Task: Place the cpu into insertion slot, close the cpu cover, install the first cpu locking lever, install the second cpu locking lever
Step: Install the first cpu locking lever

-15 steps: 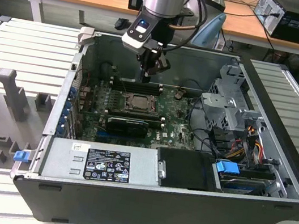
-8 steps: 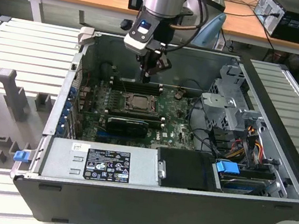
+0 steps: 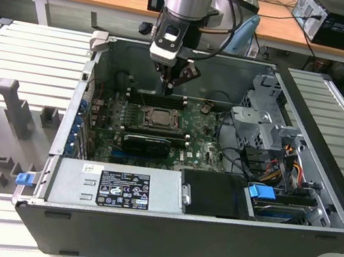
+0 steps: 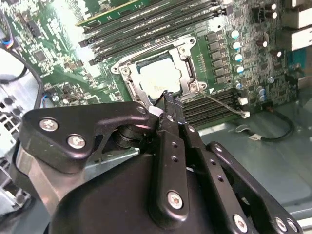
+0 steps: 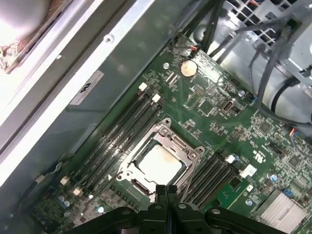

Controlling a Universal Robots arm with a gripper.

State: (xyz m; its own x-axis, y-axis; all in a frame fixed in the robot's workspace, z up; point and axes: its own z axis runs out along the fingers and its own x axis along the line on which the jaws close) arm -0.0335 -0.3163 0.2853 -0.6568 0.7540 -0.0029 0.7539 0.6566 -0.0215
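cpu (image 5: 158, 161): seated.
cpu cover (image 5: 189, 155): down over it.
lever (image 4: 224, 103): seemingly unlatched — both left.
gripper (image 5: 165, 190): fingers together, empty — at the cover's edge.

The fingers (image 5: 160, 194) hide the near edge of the cpu cover (image 5: 181, 148).

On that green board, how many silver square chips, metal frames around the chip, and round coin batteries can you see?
cpu: 1
cpu cover: 1
coin battery: 1
Total: 3
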